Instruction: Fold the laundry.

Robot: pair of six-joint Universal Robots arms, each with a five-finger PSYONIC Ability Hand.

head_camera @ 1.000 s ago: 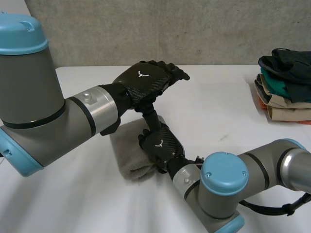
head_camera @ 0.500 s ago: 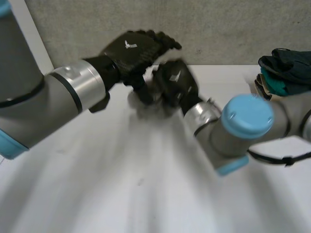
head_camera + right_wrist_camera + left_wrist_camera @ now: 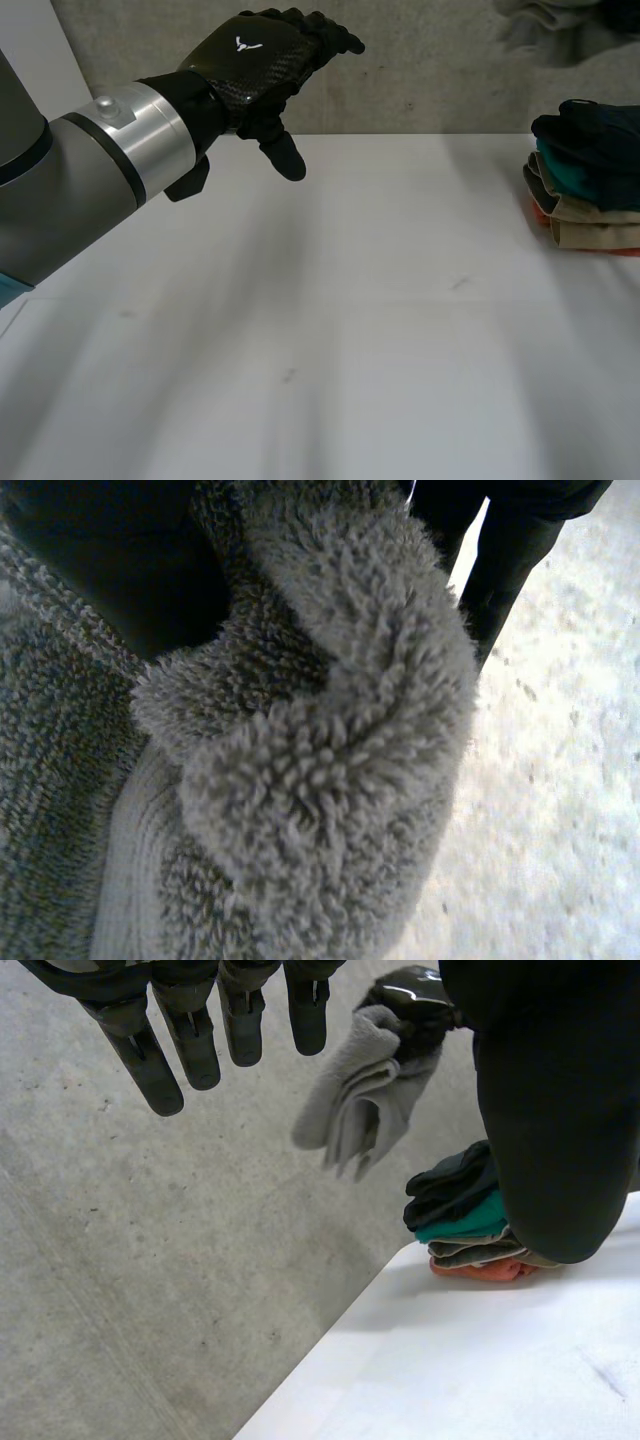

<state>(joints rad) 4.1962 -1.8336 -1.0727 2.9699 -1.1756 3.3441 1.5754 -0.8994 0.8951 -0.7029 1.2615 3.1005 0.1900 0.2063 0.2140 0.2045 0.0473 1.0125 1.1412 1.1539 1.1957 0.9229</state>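
Grey towel aloft, gripped by right hand; left hand straight-fingered

Bright diffuse light; white table nearly overexposed.

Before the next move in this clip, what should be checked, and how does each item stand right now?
1. Grip: right robot hand is closed on the grey towel, held in the air: ok.
2. Fold: the towel's layers hang loose under that hand; neatness: cannot tell.
3. Other hand: left robot hand is open, fingers straight, raised above the table: ok.
4. Target: stack of folded clothes sits tidy on the table's right side: ok.
5. Clearance: left robot hand is apart from both towel and stack: ok.
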